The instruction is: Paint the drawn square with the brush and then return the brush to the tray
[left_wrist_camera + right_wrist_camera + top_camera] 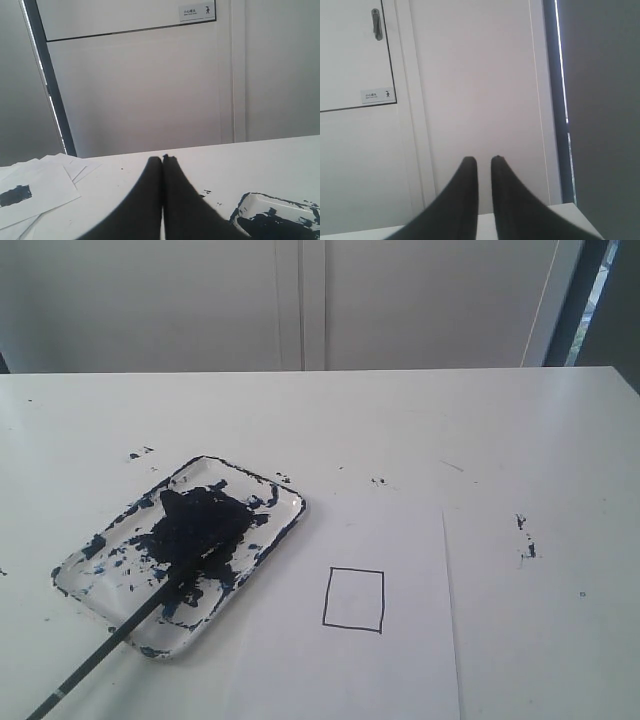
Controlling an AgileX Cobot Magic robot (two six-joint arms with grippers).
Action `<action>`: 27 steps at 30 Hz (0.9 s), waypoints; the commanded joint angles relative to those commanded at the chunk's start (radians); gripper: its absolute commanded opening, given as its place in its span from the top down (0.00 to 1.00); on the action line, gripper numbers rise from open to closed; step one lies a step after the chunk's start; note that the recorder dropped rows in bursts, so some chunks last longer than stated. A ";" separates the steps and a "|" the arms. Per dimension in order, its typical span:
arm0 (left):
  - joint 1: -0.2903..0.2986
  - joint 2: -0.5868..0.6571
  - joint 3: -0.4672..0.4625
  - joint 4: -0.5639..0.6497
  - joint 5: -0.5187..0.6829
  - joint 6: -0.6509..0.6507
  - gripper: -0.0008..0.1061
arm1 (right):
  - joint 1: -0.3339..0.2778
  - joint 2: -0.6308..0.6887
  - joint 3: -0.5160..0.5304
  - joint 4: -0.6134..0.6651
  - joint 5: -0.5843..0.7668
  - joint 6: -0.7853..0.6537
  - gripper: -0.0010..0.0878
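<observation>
The tray [275,525], white and smeared with dark blue paint, lies on the left of the table. The brush [110,640] rests with its tip in the tray's central blob, and its black handle runs off over the front corner toward the lower left. The drawn square [353,598] on the white paper is blank inside. Neither gripper shows in the exterior view. My left gripper [162,159] is shut with its fingertips touching, holding nothing, above the table beside the tray [250,200]. My right gripper [484,160] has a narrow empty gap and faces a wall.
The paper sheet [400,660] lies at the front centre of the white table [450,420]. Paint specks [525,535] dot the table to the right. A pile of paper sheets [45,185], one with a painted square, lies to one side in the left wrist view.
</observation>
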 joint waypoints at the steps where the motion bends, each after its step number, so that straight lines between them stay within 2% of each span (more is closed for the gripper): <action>1: 0.000 0.000 0.000 0.000 0.000 0.000 0.99 | 0.000 0.000 0.000 0.000 -0.006 0.000 0.87; 21: 0.000 0.000 0.000 0.000 -0.014 0.000 0.99 | 0.000 0.000 0.000 0.007 -0.008 0.000 0.87; 24: 0.000 0.000 0.000 0.000 -0.052 -0.002 0.99 | 0.000 0.000 0.000 0.007 -0.019 0.000 0.87; 27: 0.000 0.000 0.000 -0.008 0.028 -0.005 0.99 | 0.000 0.000 -0.002 0.007 -0.011 -0.004 0.87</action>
